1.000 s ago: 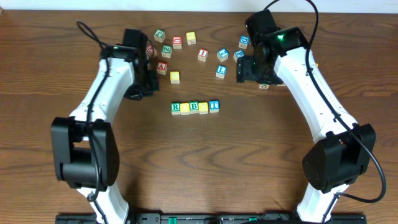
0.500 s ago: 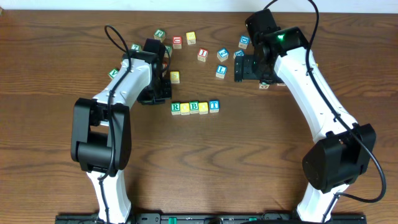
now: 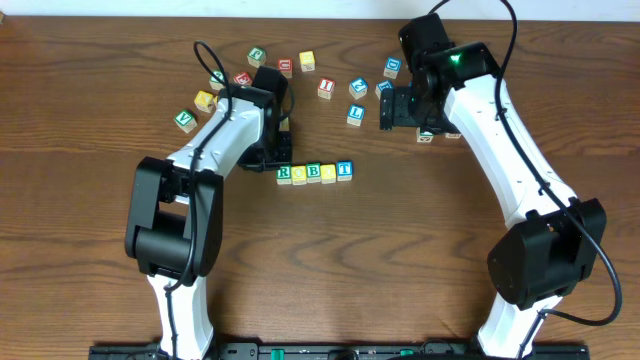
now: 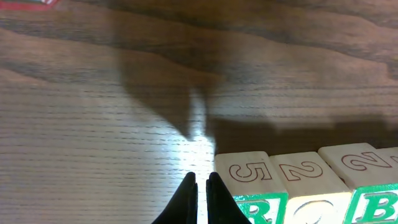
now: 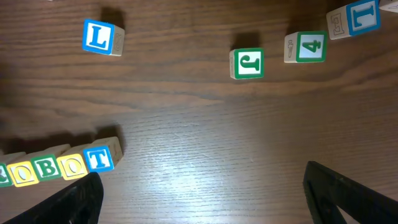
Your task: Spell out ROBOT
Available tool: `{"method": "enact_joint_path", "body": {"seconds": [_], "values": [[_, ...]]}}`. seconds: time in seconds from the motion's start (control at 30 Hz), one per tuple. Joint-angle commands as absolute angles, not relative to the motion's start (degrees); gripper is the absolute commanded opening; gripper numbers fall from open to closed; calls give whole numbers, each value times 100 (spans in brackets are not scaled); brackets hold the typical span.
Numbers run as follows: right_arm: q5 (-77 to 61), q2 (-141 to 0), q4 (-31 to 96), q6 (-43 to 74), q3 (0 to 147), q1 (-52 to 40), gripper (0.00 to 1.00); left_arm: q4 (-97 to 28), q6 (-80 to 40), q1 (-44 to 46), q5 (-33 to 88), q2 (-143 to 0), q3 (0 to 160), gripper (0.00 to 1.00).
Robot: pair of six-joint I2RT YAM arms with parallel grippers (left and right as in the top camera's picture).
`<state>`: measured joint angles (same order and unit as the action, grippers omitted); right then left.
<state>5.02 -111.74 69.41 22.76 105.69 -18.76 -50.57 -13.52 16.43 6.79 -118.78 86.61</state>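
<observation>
ROBOT row of small wooden letter cubes (image 3: 314, 172): our closed left gripper (image 4: 202, 182), just beside its R end, could nudge it crooked; our right gripper (image 5: 200, 172) gapes wide.

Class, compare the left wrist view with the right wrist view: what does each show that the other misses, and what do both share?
Only the left wrist view: the shut left hand beside the row's end, and a numeral 5 on a cube. Only the right wrist view: the open right hand, the T cube, L cube, J cube and 4 cube. Both: the B cube and the table.
</observation>
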Motion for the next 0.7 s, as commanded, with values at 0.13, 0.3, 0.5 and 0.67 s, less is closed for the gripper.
{"method": "enact_joint_path", "body": {"seconds": [0.13, 0.3, 0.5, 0.67], "values": [[609, -11168, 6945, 2257, 10604, -1806, 97, -5063, -1365, 1887, 711, -11983, 8604, 7], [609, -11168, 6984, 2215, 10602, -1798, 97, -5004, -1367, 2049, 711, -11983, 8604, 7], [609, -11168, 7131, 2200, 10595, -1798, 96, -4866, -1431, 2169, 714, -11983, 8604, 8], [604, -11168, 7155, 2202, 10479, -1798, 94, -4707, -1479, 2265, 714, -11983, 8604, 7]]}}
